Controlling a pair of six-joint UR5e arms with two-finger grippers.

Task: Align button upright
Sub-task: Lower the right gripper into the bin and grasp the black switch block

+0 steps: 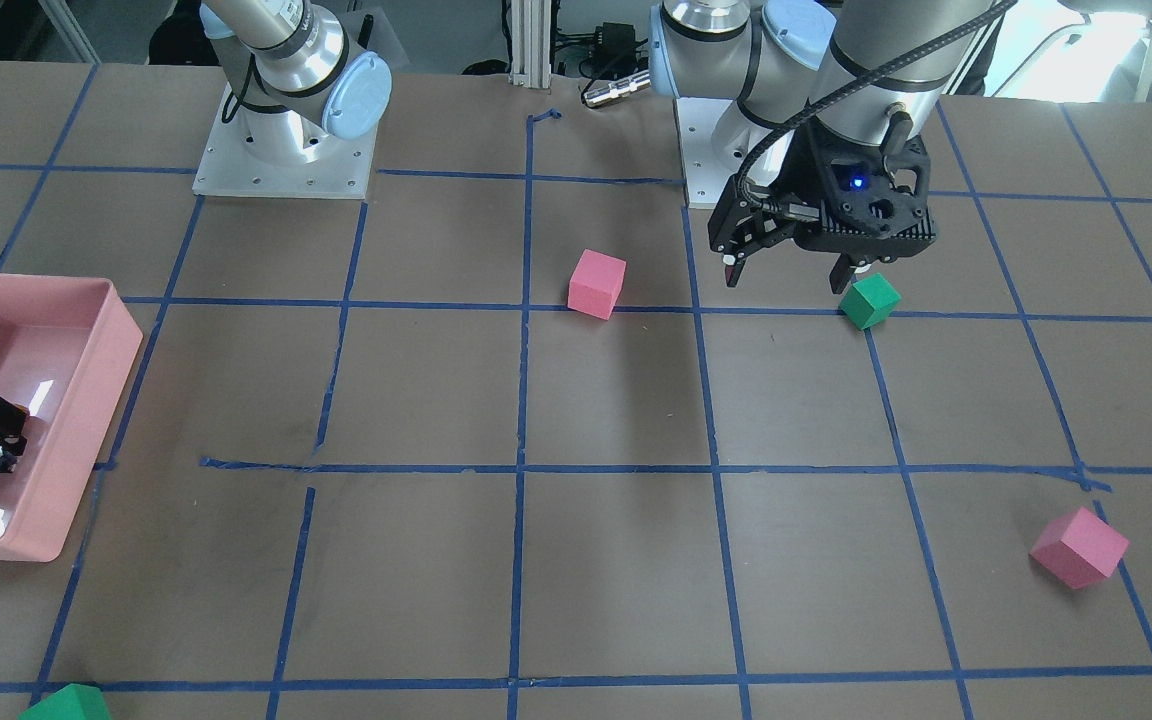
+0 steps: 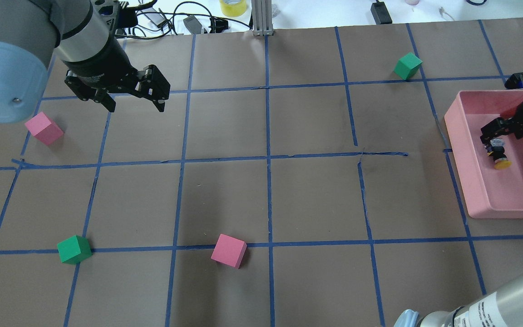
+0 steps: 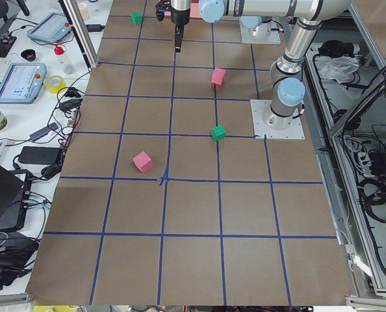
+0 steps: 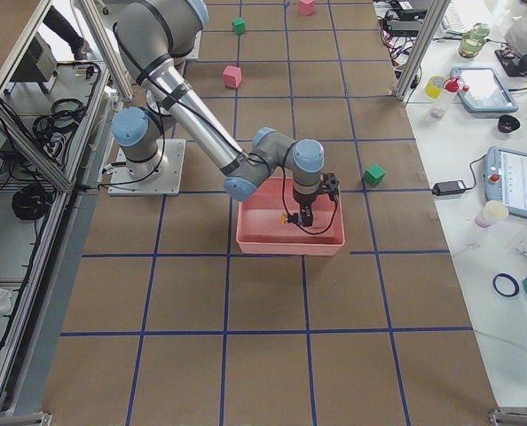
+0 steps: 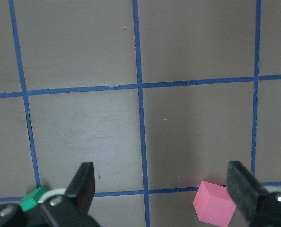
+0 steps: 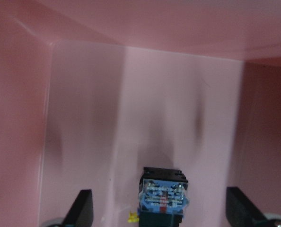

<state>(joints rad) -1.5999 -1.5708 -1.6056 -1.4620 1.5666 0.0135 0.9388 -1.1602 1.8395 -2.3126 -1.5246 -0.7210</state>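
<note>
You have the right gripper (image 6: 161, 198) down inside the pink bin (image 2: 463, 181), its fingers spread wide. The button (image 2: 499, 157) lies in the bin between them and touches neither; its contact end faces the wrist camera. Your left gripper (image 5: 162, 172) hangs over the table, also wide apart, with a green cube (image 1: 869, 301) well below it.

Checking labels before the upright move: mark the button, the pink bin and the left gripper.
button (image 6: 162, 198), right wrist view, contact end of its base.
pink bin (image 2: 463, 154), overhead view, wall toward the table's middle.
left gripper (image 2: 136, 105), overhead view, gap midway between its fingertips.
</note>
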